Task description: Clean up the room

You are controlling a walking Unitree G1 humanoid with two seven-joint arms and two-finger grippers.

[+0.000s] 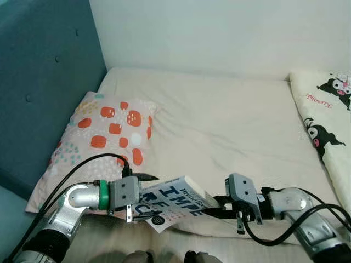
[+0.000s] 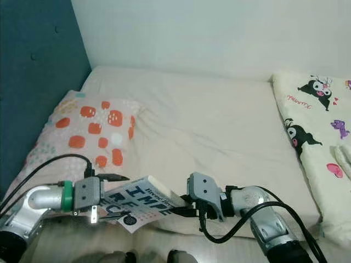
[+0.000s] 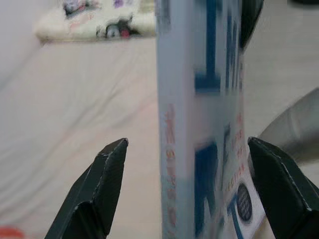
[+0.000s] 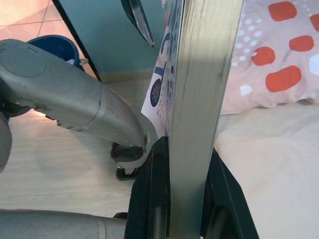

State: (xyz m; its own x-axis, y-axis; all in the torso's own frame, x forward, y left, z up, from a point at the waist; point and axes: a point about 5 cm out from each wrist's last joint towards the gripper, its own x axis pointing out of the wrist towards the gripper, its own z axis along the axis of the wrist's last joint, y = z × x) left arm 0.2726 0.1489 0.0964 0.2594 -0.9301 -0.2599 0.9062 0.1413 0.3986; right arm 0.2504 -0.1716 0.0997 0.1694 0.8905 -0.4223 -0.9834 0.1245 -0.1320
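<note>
The book (image 1: pixel 176 204) is thick w/ a white cover, big blue letters and a dark round sticker, and it's held up over the near edge of the bed (image 1: pixel 230 126), just in front of the spotty pillow (image 1: pixel 104 137). The right gripper (image 4: pixel 182 196) is squeezed tight on the book's page edge. The left gripper (image 3: pixel 199 186) has its fingers wide apart on both sides of the book's spine, not touching it.

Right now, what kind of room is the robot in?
Most likely a bedroom. There is a bed with a cream sheet, a spotted pillow beside a padded blue headboard, and a cartoon blanket. The right gripper holds a book over the bed's edge.
</note>
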